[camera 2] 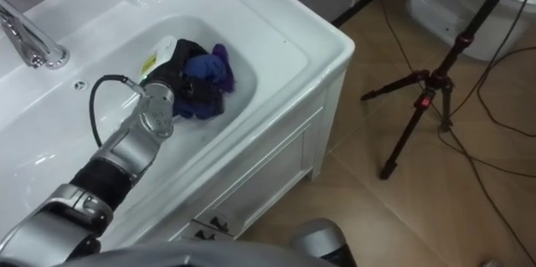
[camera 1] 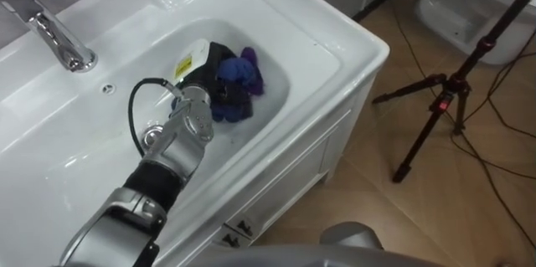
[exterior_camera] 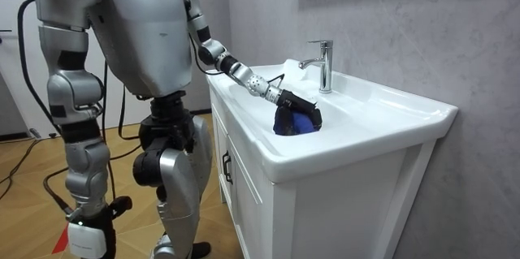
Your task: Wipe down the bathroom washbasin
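Observation:
A white basin (camera 1: 327, 58) sits on a white cabinet, and I stand at its front edge. My left arm reaches in from the lower left. The black left hand (camera 1: 208, 73) lies in the bowl, its fingers curled round a bunched blue-purple cloth (camera 1: 241, 73) that rests against the bowl's far-right wall. The same left hand (exterior_camera: 286, 99) holds the cloth (exterior_camera: 297, 123) in the room view, and in the right eye view the cloth (camera 2: 209, 70) lies in the bowl too. My right hand (exterior_camera: 84, 230) hangs at my side, low in the room view's left.
A chrome tap (camera 1: 52, 31) stands on the basin's back ledge at the left, with the drain (camera 1: 152, 137) below my forearm. A black tripod (camera 1: 444, 104) stands on the wooden floor to the right. A white fixture (camera 1: 469, 12) stands at the far right.

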`<state>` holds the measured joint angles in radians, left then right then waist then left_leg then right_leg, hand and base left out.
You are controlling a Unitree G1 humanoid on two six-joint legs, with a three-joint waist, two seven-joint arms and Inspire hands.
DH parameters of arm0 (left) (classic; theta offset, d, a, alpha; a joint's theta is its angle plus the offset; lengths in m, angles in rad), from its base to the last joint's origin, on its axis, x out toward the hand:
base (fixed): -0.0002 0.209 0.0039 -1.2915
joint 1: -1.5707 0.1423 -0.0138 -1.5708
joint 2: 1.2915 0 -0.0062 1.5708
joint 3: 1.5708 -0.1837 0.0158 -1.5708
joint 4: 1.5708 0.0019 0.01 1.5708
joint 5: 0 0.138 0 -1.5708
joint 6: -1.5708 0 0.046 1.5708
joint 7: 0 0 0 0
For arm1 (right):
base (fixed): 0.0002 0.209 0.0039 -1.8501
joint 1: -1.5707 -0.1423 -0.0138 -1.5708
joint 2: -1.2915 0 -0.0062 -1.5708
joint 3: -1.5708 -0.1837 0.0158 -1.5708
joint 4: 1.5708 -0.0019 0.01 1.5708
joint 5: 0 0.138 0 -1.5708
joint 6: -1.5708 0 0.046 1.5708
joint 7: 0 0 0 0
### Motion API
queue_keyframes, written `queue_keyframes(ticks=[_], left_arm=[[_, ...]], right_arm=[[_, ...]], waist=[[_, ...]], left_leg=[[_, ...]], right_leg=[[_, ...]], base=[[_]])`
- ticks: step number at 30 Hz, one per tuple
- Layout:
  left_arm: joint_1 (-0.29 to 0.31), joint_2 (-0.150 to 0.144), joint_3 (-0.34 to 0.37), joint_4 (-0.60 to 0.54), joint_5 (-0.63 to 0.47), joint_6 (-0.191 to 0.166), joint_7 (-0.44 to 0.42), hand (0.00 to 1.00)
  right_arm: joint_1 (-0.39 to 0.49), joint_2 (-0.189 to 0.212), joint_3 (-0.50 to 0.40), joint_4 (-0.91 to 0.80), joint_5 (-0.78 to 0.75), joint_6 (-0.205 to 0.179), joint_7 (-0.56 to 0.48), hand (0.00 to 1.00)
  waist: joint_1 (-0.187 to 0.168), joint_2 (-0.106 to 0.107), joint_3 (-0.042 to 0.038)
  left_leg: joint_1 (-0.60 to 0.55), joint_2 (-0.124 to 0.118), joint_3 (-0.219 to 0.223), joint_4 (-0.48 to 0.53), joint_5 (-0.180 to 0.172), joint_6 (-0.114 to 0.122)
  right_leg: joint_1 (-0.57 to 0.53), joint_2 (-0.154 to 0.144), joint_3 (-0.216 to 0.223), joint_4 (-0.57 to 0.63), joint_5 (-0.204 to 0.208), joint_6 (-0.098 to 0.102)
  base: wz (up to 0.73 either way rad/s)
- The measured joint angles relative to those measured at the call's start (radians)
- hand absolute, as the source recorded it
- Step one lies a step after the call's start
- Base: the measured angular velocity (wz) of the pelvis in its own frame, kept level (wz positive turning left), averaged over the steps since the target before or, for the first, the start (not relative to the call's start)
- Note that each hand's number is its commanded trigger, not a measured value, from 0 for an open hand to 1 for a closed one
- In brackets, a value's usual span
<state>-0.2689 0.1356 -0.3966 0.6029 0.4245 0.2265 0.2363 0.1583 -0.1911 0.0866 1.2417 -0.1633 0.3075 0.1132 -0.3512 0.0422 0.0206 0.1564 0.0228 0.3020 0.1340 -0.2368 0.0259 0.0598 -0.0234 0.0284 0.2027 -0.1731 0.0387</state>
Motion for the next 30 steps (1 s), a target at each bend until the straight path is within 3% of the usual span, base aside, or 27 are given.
queue_keyframes(ticks=[4, 11, 15, 21, 26, 30], left_arm=[[0.021, 0.018, 0.02, 0.037, 0.008, -0.046, 0.009, 1.0], [0.046, 0.011, 0.023, 0.045, 0.077, -0.067, 0.009, 1.0], [0.075, 0.01, 0.042, 0.075, 0.187, -0.084, 0.005, 1.0], [0.131, 0.013, 0.1, 0.107, 0.324, -0.083, 0.016, 1.0], [0.165, 0.017, 0.161, 0.135, 0.446, -0.081, 0.04, 1.0], [0.203, 0.049, 0.201, 0.137, 0.557, -0.053, 0.052, 1.0]], right_arm=[[0.005, 0.004, -0.001, -0.028, 0.0, 0.0, 0.011, 0.0], [0.019, 0.005, -0.001, -0.044, -0.003, 0.0, 0.014, 0.0], [0.013, 0.005, -0.029, -0.046, -0.027, -0.008, 0.029, 0.0], [0.02, 0.005, -0.043, -0.071, -0.026, -0.023, 0.03, 0.0], [0.023, 0.003, -0.083, -0.078, -0.06, -0.023, 0.031, 0.0], [0.027, 0.001, -0.112, -0.08, -0.056, -0.022, 0.031, 0.0]], waist=[[0.006, -0.035, -0.0035], [0.05, -0.033, -0.0116], [0.06, -0.03, -0.0135], [0.064, -0.032, -0.015], [0.087, -0.036, -0.0192], [0.099, -0.034, -0.0271]], left_leg=[[0.003, 0.0, -0.005, -0.006, 0.0, 0.0], [0.01, 0.001, -0.004, -0.003, 0.0, -0.002], [0.029, 0.003, -0.004, -0.006, 0.0, -0.004], [0.057, 0.005, -0.005, -0.007, -0.002, -0.008], [0.058, 0.006, -0.004, -0.005, -0.002, -0.009], [0.058, 0.017, -0.002, -0.005, 0.002, -0.015]], right_leg=[[0.011, 0.0, 0.0, -0.015, 0.001, 0.0], [0.016, 0.007, -0.001, -0.015, 0.004, -0.003], [0.034, 0.01, -0.001, -0.017, 0.004, -0.003], [0.06, 0.013, 0.003, -0.017, 0.005, -0.005], [0.061, 0.016, 0.012, -0.017, 0.008, -0.01], [0.061, 0.022, 0.009, -0.019, 0.012, -0.017]], base=[[0.0], [0.0], [-0.02], [0.0], [-0.03], [0.0]])
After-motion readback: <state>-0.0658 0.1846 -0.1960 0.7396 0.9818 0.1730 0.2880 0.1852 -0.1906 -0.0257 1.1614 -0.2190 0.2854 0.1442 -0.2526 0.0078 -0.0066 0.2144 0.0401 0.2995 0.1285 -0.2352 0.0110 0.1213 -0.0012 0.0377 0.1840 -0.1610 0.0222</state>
